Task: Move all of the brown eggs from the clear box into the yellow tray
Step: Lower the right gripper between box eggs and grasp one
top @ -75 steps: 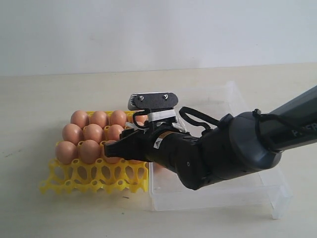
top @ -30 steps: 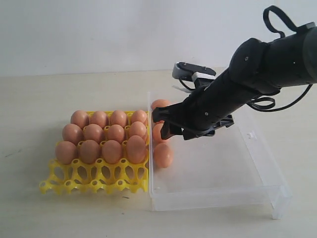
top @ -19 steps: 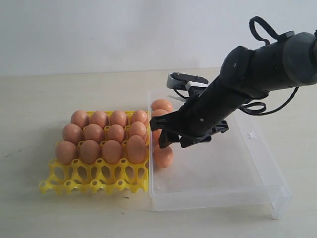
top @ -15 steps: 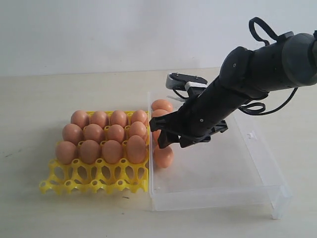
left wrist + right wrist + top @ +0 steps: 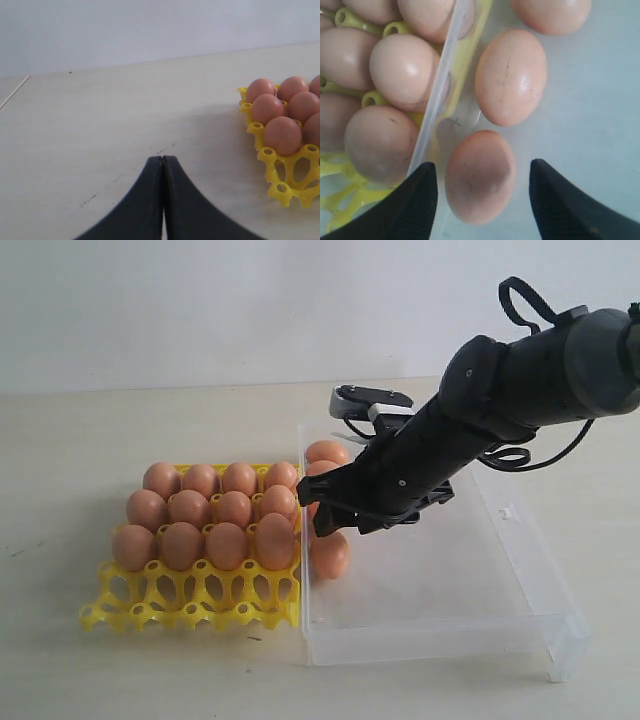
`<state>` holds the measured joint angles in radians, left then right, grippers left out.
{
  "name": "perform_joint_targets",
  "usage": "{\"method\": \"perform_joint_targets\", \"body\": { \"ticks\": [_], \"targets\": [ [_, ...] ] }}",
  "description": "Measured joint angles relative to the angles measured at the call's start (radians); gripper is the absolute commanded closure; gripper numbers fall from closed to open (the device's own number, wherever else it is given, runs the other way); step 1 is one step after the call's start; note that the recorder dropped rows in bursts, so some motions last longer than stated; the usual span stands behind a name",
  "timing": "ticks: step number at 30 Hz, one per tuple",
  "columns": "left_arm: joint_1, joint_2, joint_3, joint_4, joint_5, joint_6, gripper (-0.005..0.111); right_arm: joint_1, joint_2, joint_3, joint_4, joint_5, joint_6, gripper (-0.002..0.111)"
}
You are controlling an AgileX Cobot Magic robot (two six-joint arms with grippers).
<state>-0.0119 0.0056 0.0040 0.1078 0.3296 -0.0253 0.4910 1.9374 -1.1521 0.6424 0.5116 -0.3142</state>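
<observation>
Back from the yellow tray (image 5: 190,598), over whose right-hand column it hung a couple of seconds ago, the right gripper (image 5: 314,512) now sits low over the clear box (image 5: 450,585). In the last second it has slid a little further toward the box wall that meets the tray. That column, then hidden under the arm, now shows three eggs.

Twelve brown eggs (image 5: 188,508) stand upright in the tray, filling the three rows farther from the camera. The front row of cups is bare lattice. The remaining eggs lie on their sides inside the box, in a line close along the wall beside the tray. The far egg (image 5: 327,452) and the front egg (image 5: 330,554) show plainly in the exterior view, while the arm covers part of what lies between them.

The right wrist view shows three eggs on the box floor, and the pincer is released. Its two black fingers (image 5: 412,200) stand wide apart on either side of the front egg, with a strip of floor showing on each side, so nothing is grasped. How high the tips are above the floor cannot be told. One finger comes right up to the clear wall.

The left gripper (image 5: 162,200) is clenched, its fingers pressed flat together, over the pale table (image 5: 100,125) near a corner of the tray.
</observation>
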Motion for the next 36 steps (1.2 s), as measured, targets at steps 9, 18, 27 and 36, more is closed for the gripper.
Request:
{"method": "perform_joint_targets", "body": {
  "ticks": [9, 18, 27, 36],
  "targets": [
    [0.0, 0.0, 0.0, 0.0, 0.0, 0.0, 0.107, 0.002, 0.036, -0.004, 0.012, -0.003, -0.008, 0.055],
    [0.0, 0.0, 0.0, 0.0, 0.0, 0.0, 0.107, 0.008, 0.065, -0.01, 0.051, -0.016, -0.042, 0.055],
    [0.0, 0.0, 0.0, 0.0, 0.0, 0.0, 0.107, 0.008, 0.102, -0.011, 0.058, -0.036, -0.06, 0.055],
    [0.0, 0.0, 0.0, 0.0, 0.0, 0.0, 0.107, 0.008, 0.104, -0.011, 0.066, -0.063, -0.071, 0.055]
  ]
}}
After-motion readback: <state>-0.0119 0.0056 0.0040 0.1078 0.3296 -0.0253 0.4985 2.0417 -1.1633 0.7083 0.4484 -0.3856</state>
